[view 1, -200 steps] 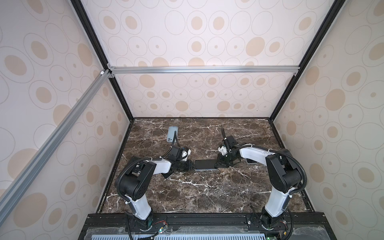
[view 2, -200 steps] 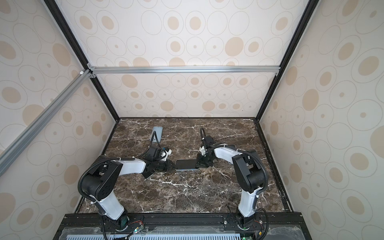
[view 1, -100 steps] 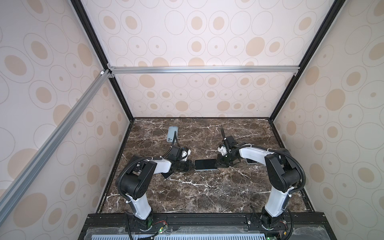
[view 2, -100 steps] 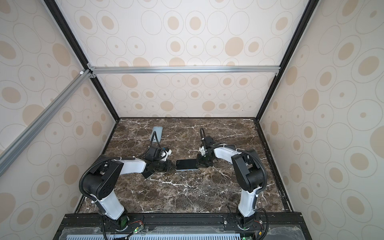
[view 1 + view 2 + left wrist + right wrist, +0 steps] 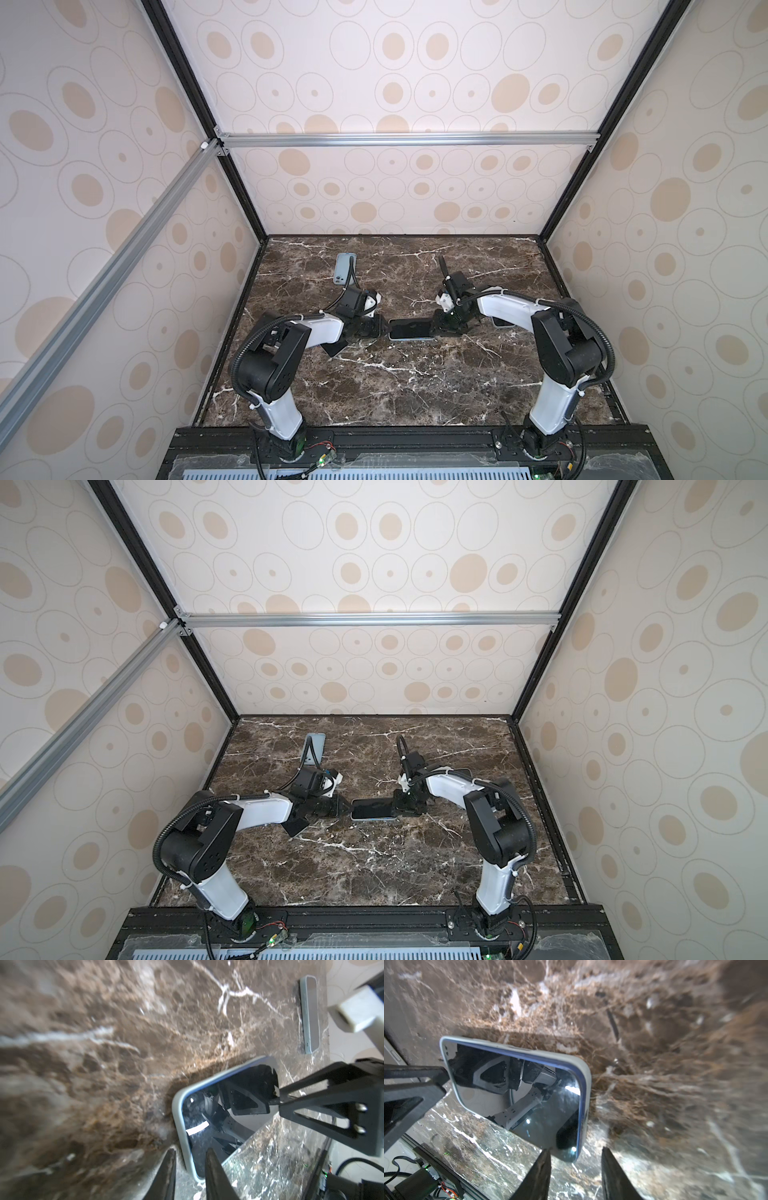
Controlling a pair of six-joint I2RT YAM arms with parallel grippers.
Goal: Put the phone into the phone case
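Phone [image 5: 409,330] in case [image 5: 588,1084], flat at centre of surface [image 5: 374,395], screen up.
Long axis left–right, between both arms, equally near; left end effector [image 5: 190,1150] narrowly parted at one short end, right end effector [image 5: 575,1149] wider apart just off the other; neither seen gripping.

White arm links [image 5: 322,332], black joints [image 5: 266,368], black corrugated cables [image 5: 609,357]

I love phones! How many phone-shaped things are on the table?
4. The middle phone lies between both arms; the back-left one sits near the far wall; the third is partly hidden under the right arm, the fourth under the left. More could hide beneath the arms.
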